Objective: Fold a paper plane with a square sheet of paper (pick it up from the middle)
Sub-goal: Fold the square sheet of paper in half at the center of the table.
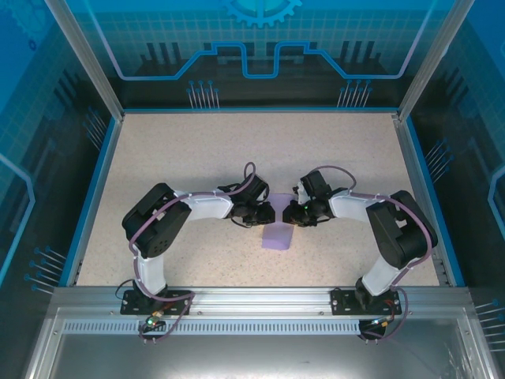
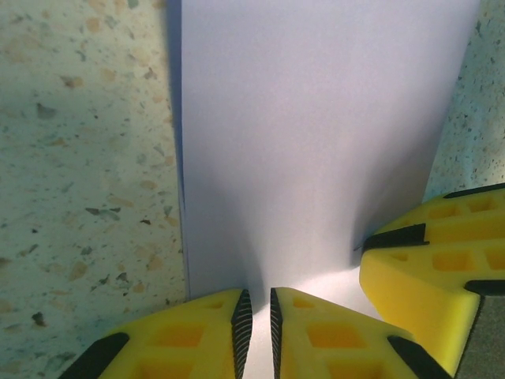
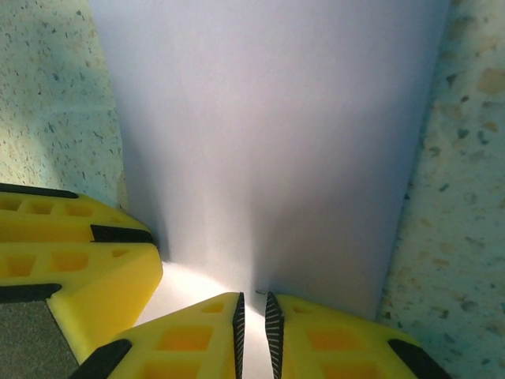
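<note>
The square sheet of paper (image 1: 277, 238) is lavender and lies as a narrow upright rectangle on the speckled table, reaching from beyond the two grippers toward the near edge. My left gripper (image 1: 264, 215) and right gripper (image 1: 290, 213) face each other a small gap apart over its middle. In the left wrist view the paper (image 2: 316, 134) runs up into the left gripper (image 2: 256, 306), whose jaws stand a narrow slit apart with paper between them. The right wrist view shows the same: the paper (image 3: 268, 126) rises into the nearly closed right gripper (image 3: 252, 308). Each wrist view also catches the other gripper's yellow fingers (image 2: 434, 268) (image 3: 79, 260).
The speckled tabletop (image 1: 197, 158) spreads wide on all sides of the paper. A blue rim (image 1: 85, 205) and metal frame posts (image 1: 83, 55) bound it, with transparent blue panels behind. The arm bases (image 1: 150, 300) (image 1: 371, 300) sit on the near rail.
</note>
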### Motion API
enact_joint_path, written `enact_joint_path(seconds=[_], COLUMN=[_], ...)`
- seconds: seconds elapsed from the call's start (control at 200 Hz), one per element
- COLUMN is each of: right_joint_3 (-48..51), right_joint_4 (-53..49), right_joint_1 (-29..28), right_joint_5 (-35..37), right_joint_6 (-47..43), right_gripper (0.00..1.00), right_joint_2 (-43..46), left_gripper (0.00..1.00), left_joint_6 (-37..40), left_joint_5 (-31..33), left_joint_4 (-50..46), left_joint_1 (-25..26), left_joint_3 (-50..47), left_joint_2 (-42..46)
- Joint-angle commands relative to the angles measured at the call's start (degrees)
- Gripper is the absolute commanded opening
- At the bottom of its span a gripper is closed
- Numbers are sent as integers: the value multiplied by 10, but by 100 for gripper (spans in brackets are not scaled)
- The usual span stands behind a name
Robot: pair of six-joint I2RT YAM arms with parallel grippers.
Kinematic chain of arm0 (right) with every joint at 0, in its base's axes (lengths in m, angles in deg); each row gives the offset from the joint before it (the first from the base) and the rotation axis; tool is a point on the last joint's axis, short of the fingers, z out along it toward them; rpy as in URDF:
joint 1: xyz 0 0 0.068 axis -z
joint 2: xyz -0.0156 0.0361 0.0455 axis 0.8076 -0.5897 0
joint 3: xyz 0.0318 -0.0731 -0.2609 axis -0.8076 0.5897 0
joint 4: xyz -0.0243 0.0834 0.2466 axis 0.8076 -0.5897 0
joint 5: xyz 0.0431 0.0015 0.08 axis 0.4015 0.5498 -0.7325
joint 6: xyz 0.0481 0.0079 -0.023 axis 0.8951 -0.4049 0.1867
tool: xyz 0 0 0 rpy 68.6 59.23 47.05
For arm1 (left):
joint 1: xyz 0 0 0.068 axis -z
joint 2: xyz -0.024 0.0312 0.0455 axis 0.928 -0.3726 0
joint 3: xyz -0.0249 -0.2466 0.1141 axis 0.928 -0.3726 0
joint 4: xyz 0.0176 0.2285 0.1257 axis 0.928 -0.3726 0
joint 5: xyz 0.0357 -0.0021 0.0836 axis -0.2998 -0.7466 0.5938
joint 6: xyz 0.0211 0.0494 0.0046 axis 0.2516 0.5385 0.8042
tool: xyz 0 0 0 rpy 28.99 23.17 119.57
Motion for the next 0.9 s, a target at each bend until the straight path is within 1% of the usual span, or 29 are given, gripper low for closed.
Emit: enact_joint_path(seconds=[0.0, 0.15, 0.38, 0.64, 0.78, 0.895], right_joint_3=[4, -19, -43, -40, -33, -41], right_joint_4=[-26, -21, -3, -21, -22, -15], right_joint_1=[12, 12, 20, 43, 58, 58], right_joint_5=[13, 11, 17, 51, 47, 34], right_joint_6=[-10, -3, -9, -36, -46, -47], right_gripper=[20, 20, 20, 19, 20, 20], right_joint_2=[16, 32, -21, -44, -29, -10], left_gripper=[20, 20, 20, 20, 20, 20], left_joint_6=[15, 17, 19, 21, 22, 25], left_joint_5=[41, 41, 39, 43, 44, 45], left_joint_4=[-63, -62, -65, -68, -70, -74], left_joint_1=[4, 4, 5, 4, 4, 5], left_joint_3=[-12, -11, -8, -12, -13, -11], left_joint_2=[-42, -42, -41, -40, -40, -41])
